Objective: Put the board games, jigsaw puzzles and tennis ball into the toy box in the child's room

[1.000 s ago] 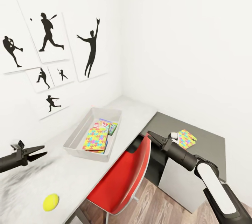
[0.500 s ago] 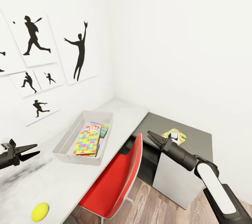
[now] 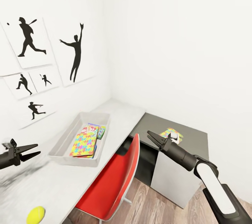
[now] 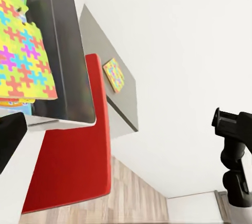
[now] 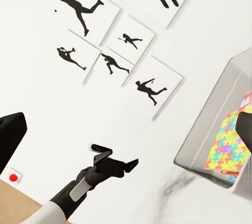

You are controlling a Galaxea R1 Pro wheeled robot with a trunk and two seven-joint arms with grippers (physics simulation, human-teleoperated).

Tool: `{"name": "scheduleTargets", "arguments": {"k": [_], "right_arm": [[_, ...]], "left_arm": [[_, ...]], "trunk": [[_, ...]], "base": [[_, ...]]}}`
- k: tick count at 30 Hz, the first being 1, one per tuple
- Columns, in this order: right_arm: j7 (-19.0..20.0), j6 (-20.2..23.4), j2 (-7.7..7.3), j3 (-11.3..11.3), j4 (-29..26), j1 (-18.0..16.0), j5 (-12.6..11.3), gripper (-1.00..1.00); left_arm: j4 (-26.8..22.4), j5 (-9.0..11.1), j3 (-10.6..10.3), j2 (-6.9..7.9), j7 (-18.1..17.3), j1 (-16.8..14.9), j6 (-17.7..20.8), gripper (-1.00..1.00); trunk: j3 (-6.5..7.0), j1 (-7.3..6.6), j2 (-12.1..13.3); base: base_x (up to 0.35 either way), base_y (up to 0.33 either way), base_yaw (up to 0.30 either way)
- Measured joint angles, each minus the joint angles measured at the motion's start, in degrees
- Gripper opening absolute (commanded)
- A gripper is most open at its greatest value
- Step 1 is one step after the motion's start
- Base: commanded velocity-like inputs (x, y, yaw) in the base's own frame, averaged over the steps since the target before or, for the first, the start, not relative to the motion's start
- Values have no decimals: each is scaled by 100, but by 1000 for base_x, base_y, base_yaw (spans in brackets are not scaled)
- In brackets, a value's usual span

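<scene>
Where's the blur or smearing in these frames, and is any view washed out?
Head view: grey smear on the table near the left hand; walls nearly blown white. Right wrist view: faint streak by the toy box. Left wrist view: crisp puzzle.

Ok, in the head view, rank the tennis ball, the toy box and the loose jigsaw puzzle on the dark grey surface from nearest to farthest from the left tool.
1. The toy box, just ahead of the left tool.
2. The tennis ball, at the table's near edge; too close to the box's distance to rank firmly.
3. The loose jigsaw puzzle, plainly farthest, across the red chair.
</scene>
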Motion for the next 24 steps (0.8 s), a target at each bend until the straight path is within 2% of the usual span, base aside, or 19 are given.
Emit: {"name": "scheduleTargets", "arguments": {"k": [12,24], "right_arm": [[2,-8,-8,0,3,1,0,100],[-30,-9,17,8,1,-1,0,100]], "left_arm": [[-8,-2,8,-1,0,-1,5,100],[-11,0,8,0,0,2,5,100]], "trunk": [[0,0,0],[0,0,0]], "base": [[-81,0,-262],[-3,0,-33]]}}
